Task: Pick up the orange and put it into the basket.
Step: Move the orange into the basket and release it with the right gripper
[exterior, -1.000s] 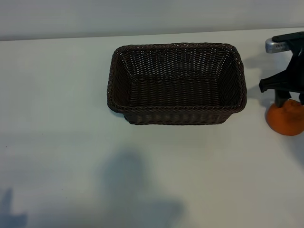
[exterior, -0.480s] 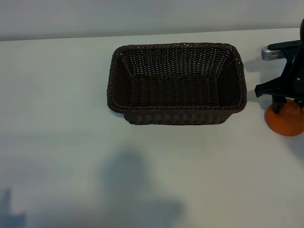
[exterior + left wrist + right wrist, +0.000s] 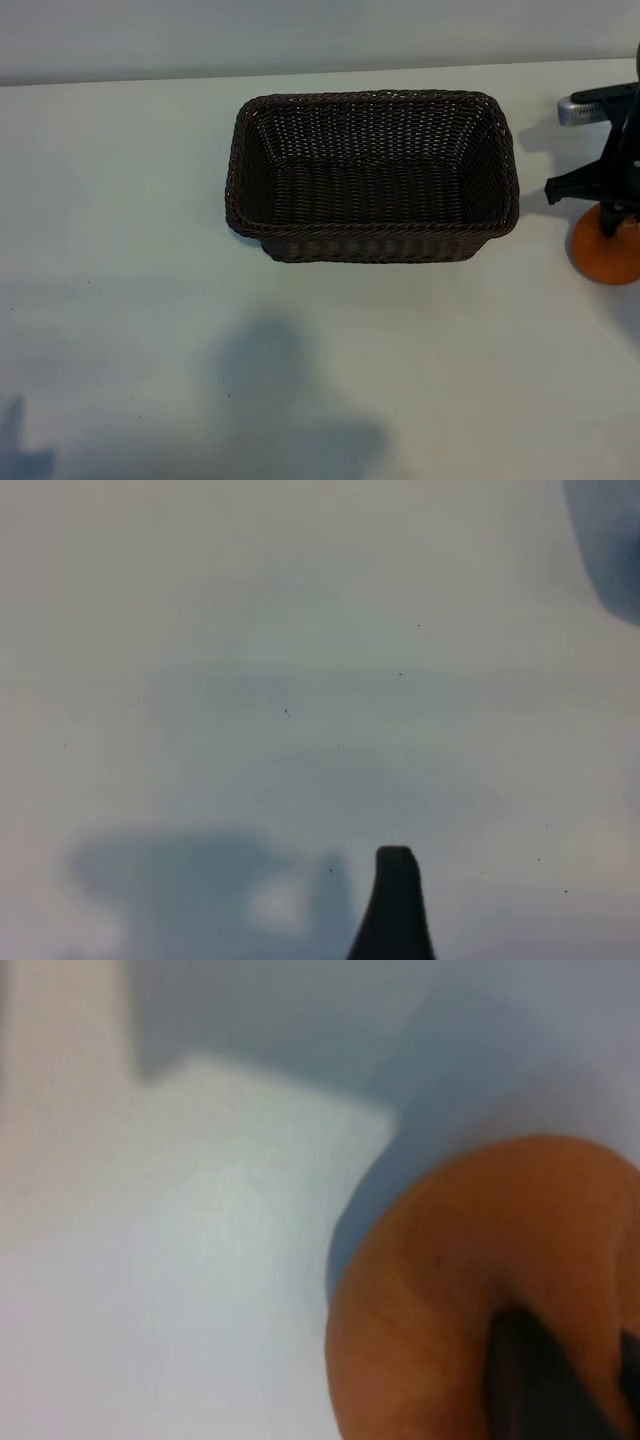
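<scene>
The orange (image 3: 603, 250) rests on the white table at the far right edge of the exterior view, to the right of the basket (image 3: 372, 243). My right gripper (image 3: 612, 222) is down on the orange's top, shut on it. In the right wrist view the orange (image 3: 450, 1300) fills the frame's corner, with one dark finger (image 3: 530, 1380) pressed into its skin. The dark-brown wicker basket stands empty mid-table. My left gripper (image 3: 320, 935) is outside the exterior view. Its wrist view shows only bare table and one dark fingertip (image 3: 395, 890), jaws open.
The white tabletop (image 3: 150, 300) spreads wide to the left of and in front of the basket, with arm shadows on it. A pale wall runs along the table's far edge. A silver part of the right arm (image 3: 585, 108) sits behind the orange.
The right gripper has closed onto the top of the orange. The orange has shifted a little to the right. The basket has not moved.
</scene>
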